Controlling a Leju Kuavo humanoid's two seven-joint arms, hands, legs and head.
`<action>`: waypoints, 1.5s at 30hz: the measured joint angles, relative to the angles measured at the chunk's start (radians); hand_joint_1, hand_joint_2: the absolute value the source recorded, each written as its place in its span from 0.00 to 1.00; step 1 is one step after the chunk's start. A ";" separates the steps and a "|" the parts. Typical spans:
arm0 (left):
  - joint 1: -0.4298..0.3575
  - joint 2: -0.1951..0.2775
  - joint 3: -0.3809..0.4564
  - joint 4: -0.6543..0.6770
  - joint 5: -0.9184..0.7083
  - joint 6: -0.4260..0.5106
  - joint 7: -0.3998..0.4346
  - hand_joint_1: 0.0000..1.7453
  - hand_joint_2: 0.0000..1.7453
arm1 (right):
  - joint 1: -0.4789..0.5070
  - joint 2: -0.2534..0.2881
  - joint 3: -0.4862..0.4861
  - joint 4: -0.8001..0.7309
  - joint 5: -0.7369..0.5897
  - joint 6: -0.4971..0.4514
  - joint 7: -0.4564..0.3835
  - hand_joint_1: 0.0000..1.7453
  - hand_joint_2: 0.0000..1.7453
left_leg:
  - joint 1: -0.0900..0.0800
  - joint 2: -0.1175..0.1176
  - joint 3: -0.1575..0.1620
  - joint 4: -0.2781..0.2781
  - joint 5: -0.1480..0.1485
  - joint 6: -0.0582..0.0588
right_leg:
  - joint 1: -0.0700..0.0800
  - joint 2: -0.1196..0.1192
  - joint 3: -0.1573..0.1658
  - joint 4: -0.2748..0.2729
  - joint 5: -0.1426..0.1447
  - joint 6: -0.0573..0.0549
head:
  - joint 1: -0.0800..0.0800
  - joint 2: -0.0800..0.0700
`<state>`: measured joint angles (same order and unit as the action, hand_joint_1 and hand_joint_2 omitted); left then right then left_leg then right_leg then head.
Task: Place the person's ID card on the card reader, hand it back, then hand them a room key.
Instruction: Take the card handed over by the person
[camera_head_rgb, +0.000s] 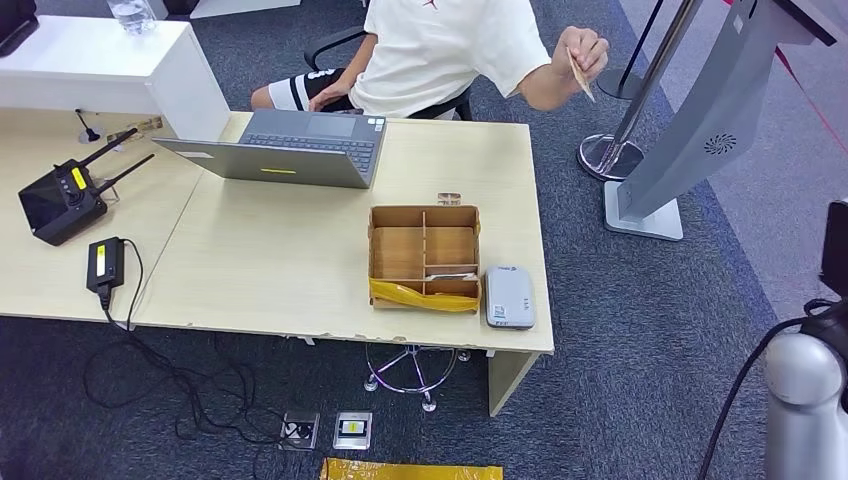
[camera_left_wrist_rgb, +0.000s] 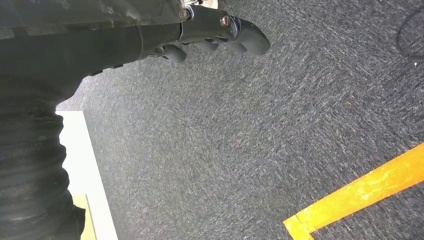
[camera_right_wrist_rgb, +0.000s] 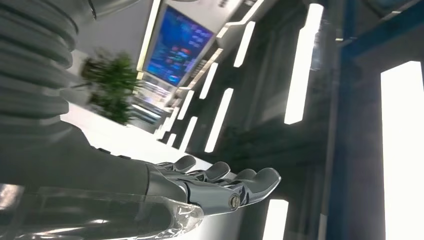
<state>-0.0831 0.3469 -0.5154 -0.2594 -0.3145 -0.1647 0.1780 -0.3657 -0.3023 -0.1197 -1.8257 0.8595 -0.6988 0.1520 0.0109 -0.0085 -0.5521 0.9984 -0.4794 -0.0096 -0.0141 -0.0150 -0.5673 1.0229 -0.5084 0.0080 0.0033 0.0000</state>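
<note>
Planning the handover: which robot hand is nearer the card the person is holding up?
Right, probably. The right hand is raised, open, on the side where the card is held; the left hand hangs low over the carpet.

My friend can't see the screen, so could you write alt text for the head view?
A seated person holds up a card behind a wooden desk. On the desk sit an open laptop, a divided wooden box and, beside it, a grey card reader.

Dk grey carpet (camera_head_rgb: 640, 330) w/ yellow tape (camera_left_wrist_rgb: 360, 192), light wood desk (camera_head_rgb: 280, 270), grey kiosk stand (camera_head_rgb: 690, 140).
</note>
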 joint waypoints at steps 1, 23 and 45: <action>0.000 -0.001 0.000 0.000 0.000 0.000 0.000 0.00 1.00 | -0.010 0.000 0.030 -0.020 0.022 0.002 0.008 0.00 1.00 | 0.000 0.000 0.000 0.000 0.000 0.000 | 0.000 0.000 0.000 0.000 0.000 0.000 | 0.000 0.000; -0.016 -0.016 -0.005 0.000 -0.004 -0.021 -0.033 0.00 1.00 | -0.261 0.112 0.791 0.193 0.032 0.596 0.004 0.00 1.00 | 0.003 -0.004 -0.006 0.000 0.001 -0.002 | 0.003 -0.001 -0.005 -0.001 0.001 -0.001 | 0.000 0.000; -0.013 -0.017 -0.005 0.002 0.016 -0.032 -0.021 0.00 1.00 | -0.283 0.182 0.910 0.408 0.045 0.584 0.019 0.50 1.00 | 0.003 -0.003 -0.005 0.000 0.001 -0.002 | 0.003 0.000 -0.005 -0.001 0.001 -0.001 | 0.000 0.000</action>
<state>-0.0964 0.3300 -0.5200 -0.2579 -0.2983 -0.1966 0.1566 -0.6487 -0.1203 0.7902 -1.4174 0.9046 -0.1148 0.1710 0.0134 -0.0118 -0.5575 0.9985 -0.4779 -0.0114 -0.0114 -0.0155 -0.5726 1.0220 -0.5076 0.0070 0.0036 0.0000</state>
